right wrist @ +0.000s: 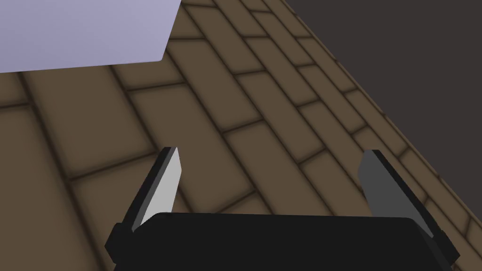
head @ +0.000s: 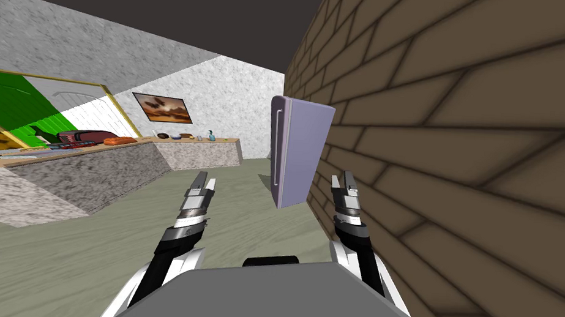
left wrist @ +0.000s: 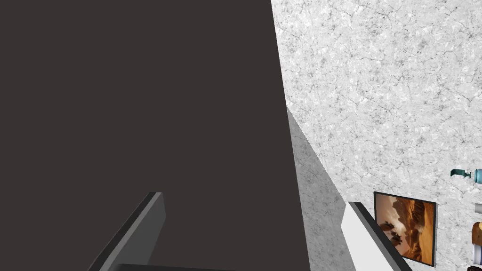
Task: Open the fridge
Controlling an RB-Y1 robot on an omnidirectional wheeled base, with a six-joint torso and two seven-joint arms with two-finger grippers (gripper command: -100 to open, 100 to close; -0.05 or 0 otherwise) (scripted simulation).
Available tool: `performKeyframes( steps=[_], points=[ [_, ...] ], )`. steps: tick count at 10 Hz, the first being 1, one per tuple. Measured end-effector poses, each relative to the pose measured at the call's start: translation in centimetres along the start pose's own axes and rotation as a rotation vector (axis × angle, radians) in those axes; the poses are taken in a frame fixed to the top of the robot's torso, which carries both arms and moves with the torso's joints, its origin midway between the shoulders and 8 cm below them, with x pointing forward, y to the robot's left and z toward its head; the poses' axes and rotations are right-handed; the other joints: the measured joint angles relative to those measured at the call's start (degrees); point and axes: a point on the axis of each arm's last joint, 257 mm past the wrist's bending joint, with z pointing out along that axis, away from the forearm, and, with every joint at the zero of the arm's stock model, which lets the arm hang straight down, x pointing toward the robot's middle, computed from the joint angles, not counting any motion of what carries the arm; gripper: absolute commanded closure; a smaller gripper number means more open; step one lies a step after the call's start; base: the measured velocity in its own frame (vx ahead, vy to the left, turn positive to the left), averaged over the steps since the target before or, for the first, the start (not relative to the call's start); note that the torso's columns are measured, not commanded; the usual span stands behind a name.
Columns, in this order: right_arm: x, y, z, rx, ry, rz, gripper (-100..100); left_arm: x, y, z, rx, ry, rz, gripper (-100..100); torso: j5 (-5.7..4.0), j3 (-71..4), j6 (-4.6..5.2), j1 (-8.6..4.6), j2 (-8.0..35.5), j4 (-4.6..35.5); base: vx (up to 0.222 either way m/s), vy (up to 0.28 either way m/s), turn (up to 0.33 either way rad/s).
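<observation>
Fingers [right wrist: 164, 188] of my right gripper [right wrist: 273, 151] stand spread and empty, and the left gripper [left wrist: 255, 198] is likewise parted on nothing. The tall pale lilac fridge [head: 303, 155] stands against the brown brick wall [head: 460, 146], well ahead of both hands, with its slim light vertical handle [head: 275, 147] on the edge away from the wall. I judge the risks to be my right forearm scraping the bricks as I close in, or a grab falling short. Both forearms reach forward, low and roughly parallel, the right one just beside the wall.
</observation>
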Motion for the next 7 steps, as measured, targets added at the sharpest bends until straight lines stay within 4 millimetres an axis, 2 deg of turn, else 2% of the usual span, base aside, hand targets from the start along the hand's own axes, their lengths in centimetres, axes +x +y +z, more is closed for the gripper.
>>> performKeyframes(
  steps=[2, 7],
  points=[
    [0.0, 0.0, 0.0, 0.0, 0.0, 0.0, 0, 0.0, 0.0, 0.0, 0.0, 0.0, 0.0, 0, 0.0, -12.0, 0.0, 0.0, 6.0, 6.0, 0.0, 0.0, 0.0],
    [0.0, 0.01, 0.0, 0.0, 0.0, 0.0, 0, 0.0, -0.01, 0.0, 0.0, 0.0, 0.0, 0, 0.0, -53.8, 0.0, 0.0, 26.9, 26.9, 0.0, 0.0, 0.0]
  ],
)
